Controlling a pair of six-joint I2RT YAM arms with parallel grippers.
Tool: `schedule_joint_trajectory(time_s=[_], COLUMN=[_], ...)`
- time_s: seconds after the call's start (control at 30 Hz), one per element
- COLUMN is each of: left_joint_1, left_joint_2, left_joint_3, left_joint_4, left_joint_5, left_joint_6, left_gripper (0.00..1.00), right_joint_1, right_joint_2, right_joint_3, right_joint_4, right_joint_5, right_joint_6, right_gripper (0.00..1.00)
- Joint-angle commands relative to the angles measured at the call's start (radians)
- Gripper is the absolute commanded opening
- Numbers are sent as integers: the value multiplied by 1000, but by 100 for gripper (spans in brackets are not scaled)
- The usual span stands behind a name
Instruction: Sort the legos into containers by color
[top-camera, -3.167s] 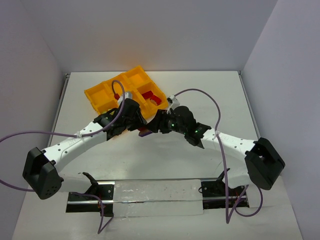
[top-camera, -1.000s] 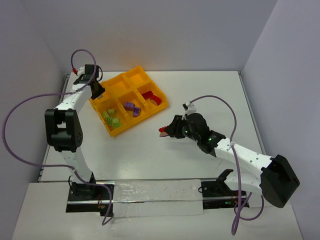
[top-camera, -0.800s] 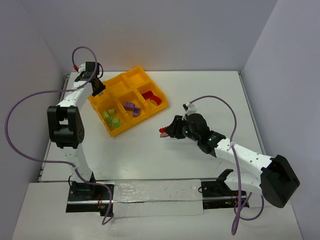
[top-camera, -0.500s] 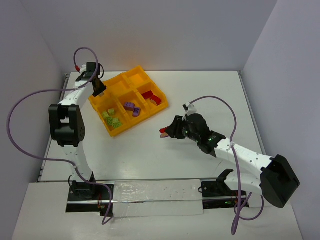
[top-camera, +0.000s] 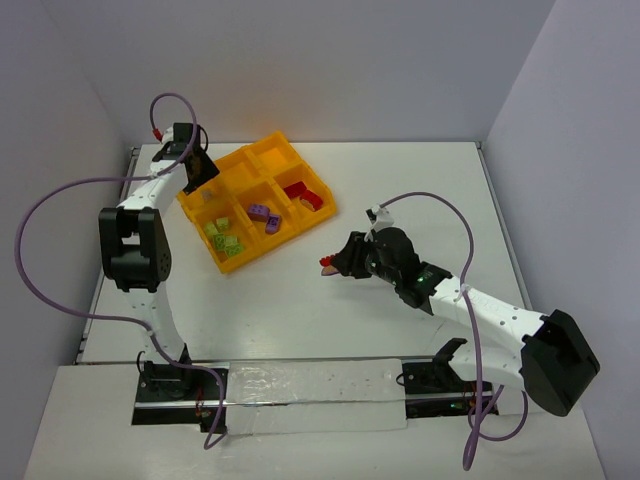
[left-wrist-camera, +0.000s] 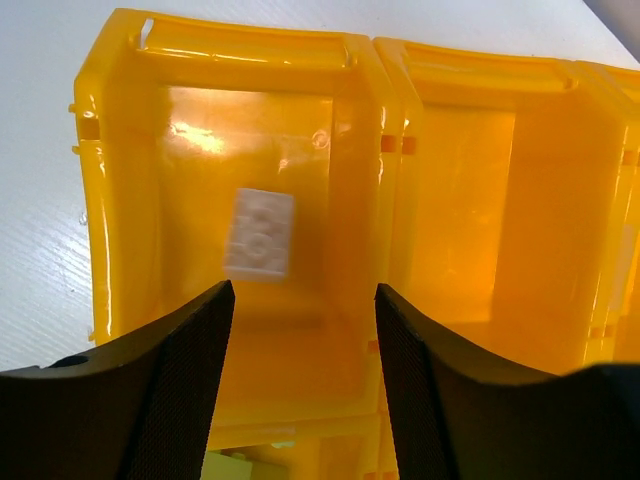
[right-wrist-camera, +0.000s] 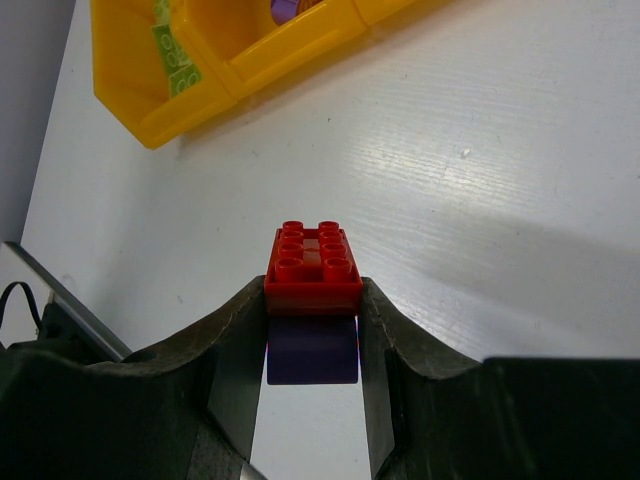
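The orange-yellow tray of containers (top-camera: 285, 241) lies at the table's back left. Its cells hold yellow-green legos (top-camera: 222, 238), purple legos (top-camera: 264, 215) and red legos (top-camera: 305, 195). My left gripper (top-camera: 196, 170) hovers over the tray's far-left cell. In the left wrist view this gripper (left-wrist-camera: 305, 292) is open with nothing between its fingers, and a small pale brick (left-wrist-camera: 260, 233) lies blurred in the cell below. My right gripper (top-camera: 331, 264) hangs above the bare table to the right of the tray. It is shut on a red brick (right-wrist-camera: 313, 265) with a purple piece (right-wrist-camera: 312, 352) stuck underneath.
In the right wrist view the tray's corner (right-wrist-camera: 250, 55) with yellow-green legos (right-wrist-camera: 170, 50) lies ahead and to the left. The grey walls stand close on the left, back and right. The arm bases and a metal rail (top-camera: 300, 385) are at the near edge.
The left gripper has gone from shut to open and shifted far to the left over the far-left cell. The right arm has moved a little to the right and closed on its bricks.
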Motion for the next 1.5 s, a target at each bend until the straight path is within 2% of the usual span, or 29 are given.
schedule_joint_trajectory(time_s=[0.0,0.13,0.27,0.37,0.47,0.6,0.67,0.73,0.83,0.97,1.03,1.17,1.37,1.47], left_joint_1=[2,-4,-45,-104,-209,-283,-291,-296,-303,-311,-327,-352,-386,-386], left_joint_2=[-97,-170,-306,-398,-516,-602,-636,-710,-785,-876,-898,-915,-904,-879], left_joint_3=[-7,-47,-142,-218,-348,-474,-529,-648,-781,-984,-1044,-1173,-1235,-1311], left_joint_4=[70,73,92,112,142,186,253,384,488,762,857,1103,1238,1400], left_joint_5=[17,23,10,23,51,156,267,419,498,649,671,722,757,788], left_joint_6=[14,14,11,5,5,-9,-19,-53,-99,-252,-306,-425,-450,-487], left_gripper=[65,64,63,62,62,62,61,62,62,66,71,74,76,76], right_joint_1=[-6,-6,-6,-6,-6,-10,-12,-27,-56,-118,-126,-138,-140,-140], right_joint_2=[-26,-27,-25,-20,-15,-6,-8,-10,-11,7,32,80,143,156], right_joint_3=[11,13,21,31,46,62,63,61,55,49,54,69,86,92], right_joint_4=[7,7,6,6,6,8,11,26,52,162,227,333,448,483], right_joint_5=[16,13,10,8,0,-16,-24,-56,-119,-236,-287,-339,-366,-381], right_joint_6=[-13,-12,-13,-13,-16,-17,-16,-2,31,128,162,264,343,369], right_gripper=[0,0,0,0,0,0,0,0,0,0,0,0,0,0])
